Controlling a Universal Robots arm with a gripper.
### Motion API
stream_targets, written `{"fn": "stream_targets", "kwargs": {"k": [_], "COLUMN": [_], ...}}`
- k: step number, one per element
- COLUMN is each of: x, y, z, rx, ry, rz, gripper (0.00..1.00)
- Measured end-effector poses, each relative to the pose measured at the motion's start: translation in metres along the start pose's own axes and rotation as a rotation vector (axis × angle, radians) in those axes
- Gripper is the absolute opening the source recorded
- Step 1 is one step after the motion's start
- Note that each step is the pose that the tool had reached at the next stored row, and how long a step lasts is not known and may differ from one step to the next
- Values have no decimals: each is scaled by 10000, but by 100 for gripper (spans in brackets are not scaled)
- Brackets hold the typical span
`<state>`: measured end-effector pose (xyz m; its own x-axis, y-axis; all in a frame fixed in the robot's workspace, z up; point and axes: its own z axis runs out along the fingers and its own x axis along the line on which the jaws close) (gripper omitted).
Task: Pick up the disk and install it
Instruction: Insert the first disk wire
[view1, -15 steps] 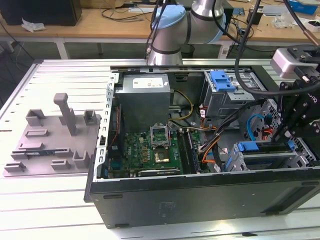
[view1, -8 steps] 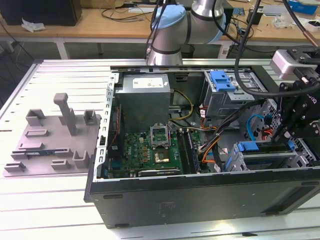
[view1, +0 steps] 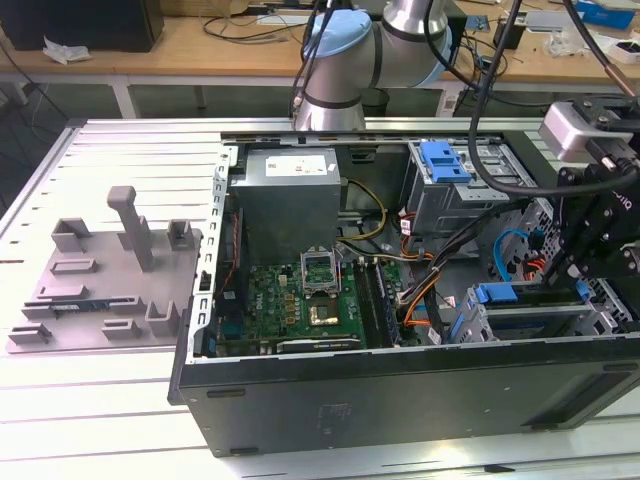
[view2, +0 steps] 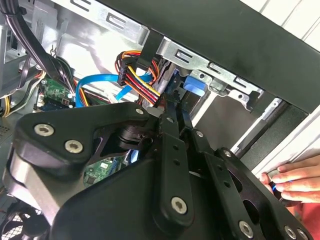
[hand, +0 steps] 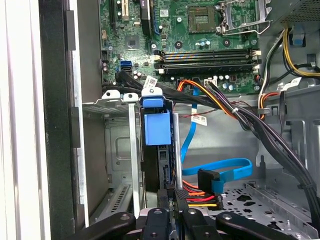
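We find the gripper (hand: 172, 212) closed narrow on the disk (hand: 159, 145), standing on edge in its drive bay (hand: 117, 150) inside the computer case (view1: 400, 400): installation under way. Seating it seems to call for a straight push. Cables (hand: 220, 102) crowd alongside; a hand (view2: 295, 182) rests at the table edge.

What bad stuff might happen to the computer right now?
The gripper sits close to the disk standing in its bay, beside loose coloured wires; those might snag or get pinched. In the second wrist view a person's hand rests at the table edge near the arm, so it could get bumped.
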<state>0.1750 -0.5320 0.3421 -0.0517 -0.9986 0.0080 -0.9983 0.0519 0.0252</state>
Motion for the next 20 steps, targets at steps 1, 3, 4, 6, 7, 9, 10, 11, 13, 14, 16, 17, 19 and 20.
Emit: {"fn": "stream_targets", "kwargs": {"k": [1, 3, 4, 6, 7, 9, 10, 11, 13, 14, 16, 17, 19, 20], "x": [0, 0, 0, 0, 0, 0, 0, 0, 0, 0, 0, 0, -1, -1], "y": [0, -1, -1, -2, -2, -2, -2, -3, -3, -3, -3, -4, -3, -3], "z": [3, 6, 9, 19, 23, 28, 32, 35, 42, 46, 49, 49, 48, 40], "rx": [0, 0, 0, 0, 0, 0, 0, 0, 0, 0, 0, 0, -1, -1], "ry": [0, -1, 0, -3, -1, 1, 0, 0, 0, -3, 1, 1, -8, -9], "rz": [1, 0, 0, 0, 0, 1, 0, 0, 1, 0, 0, 0, 0, 1], "gripper": [17, 17, 17, 17, 17, 17, 17, 17, 17, 17, 17, 17, 17, 18]}}
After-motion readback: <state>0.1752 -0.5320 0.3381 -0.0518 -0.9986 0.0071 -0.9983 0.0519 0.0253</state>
